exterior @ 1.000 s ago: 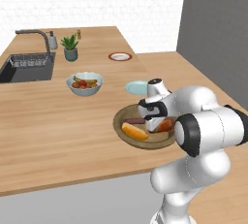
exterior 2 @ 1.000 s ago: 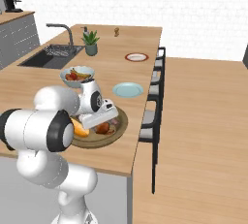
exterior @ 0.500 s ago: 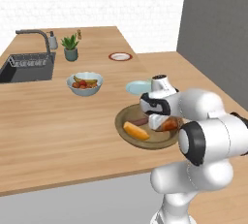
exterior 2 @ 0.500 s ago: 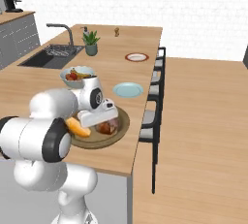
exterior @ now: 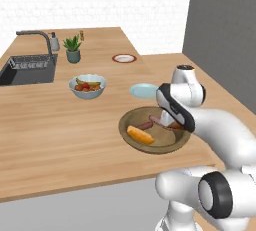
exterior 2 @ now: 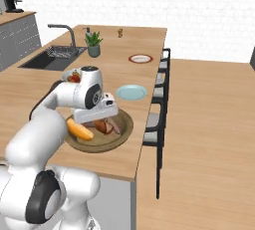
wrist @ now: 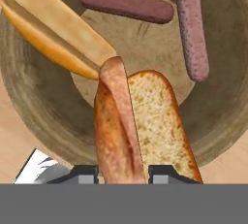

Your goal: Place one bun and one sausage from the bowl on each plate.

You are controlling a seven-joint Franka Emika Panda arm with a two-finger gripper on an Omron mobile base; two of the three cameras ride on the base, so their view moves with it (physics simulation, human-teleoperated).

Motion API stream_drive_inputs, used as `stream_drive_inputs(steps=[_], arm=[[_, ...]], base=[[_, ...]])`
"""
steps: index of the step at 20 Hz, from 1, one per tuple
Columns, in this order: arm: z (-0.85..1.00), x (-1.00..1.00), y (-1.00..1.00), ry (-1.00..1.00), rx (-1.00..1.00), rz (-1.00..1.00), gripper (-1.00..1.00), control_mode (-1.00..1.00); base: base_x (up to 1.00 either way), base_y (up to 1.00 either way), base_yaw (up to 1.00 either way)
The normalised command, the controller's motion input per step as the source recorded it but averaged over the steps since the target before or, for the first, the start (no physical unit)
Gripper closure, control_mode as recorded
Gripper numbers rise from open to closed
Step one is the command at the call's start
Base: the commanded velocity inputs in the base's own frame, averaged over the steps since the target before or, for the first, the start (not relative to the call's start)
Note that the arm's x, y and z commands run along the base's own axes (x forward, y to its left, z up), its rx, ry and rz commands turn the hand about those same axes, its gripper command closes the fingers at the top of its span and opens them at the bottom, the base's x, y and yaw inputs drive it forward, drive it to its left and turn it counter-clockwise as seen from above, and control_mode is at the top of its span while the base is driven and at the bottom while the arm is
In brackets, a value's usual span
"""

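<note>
Left base view: arm reaches down into the bowl (exterior: 131, 136) near the counter (exterior: 60, 125) edge. Yellow bun (exterior: 140, 135) lies at the bowl's left side, a sausage (exterior: 146, 125) just beyond it. Pincer itself is hidden behind the wrist here. Blue plate (exterior: 142, 90) sits just beyond the bowl; red-rimmed plate (exterior: 124, 58) well apart, farther back. Both plates bare. Fruit bowl (exterior: 88, 86) to the left, sink (exterior: 27, 70) in the far corner

Right base view: pincer (exterior 2: 101, 124) is down inside the bowl, over the brown bun (exterior 2: 104, 126). Yellow bun lies toward the near-left rim. Blue plate is near, just past the bowl

Hand view: brown bun (wrist: 140, 131) runs up from between the fingertips (wrist: 85, 175), which stand narrow, one at each flank of it. Judgement: pincer is closed on this bun, which is already being lifted off the bowl's floor. Yellow bun touches its far end; two sausages (wrist: 127, 5) lie farther off, apart from it

Step in hand: lift of first bun, already grasped. This calls for going on straight up, clear of the rim, then carry to the blue plate. Watch the yellow bun, which may get dragged along
</note>
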Motion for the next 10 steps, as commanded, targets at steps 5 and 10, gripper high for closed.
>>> stream_drive_inputs(steps=[5, 10], arm=[[0.57, -0.47, 0.12, -0.09, 0.18, -0.17, 1.0, -1.0], [0.46, -0.55, 0.01, -0.04, 0.0, 0.0, 1.0, -1.0]], base=[[0.0, 0.0, 0.0], [0.0, 0.0, 0.0]])
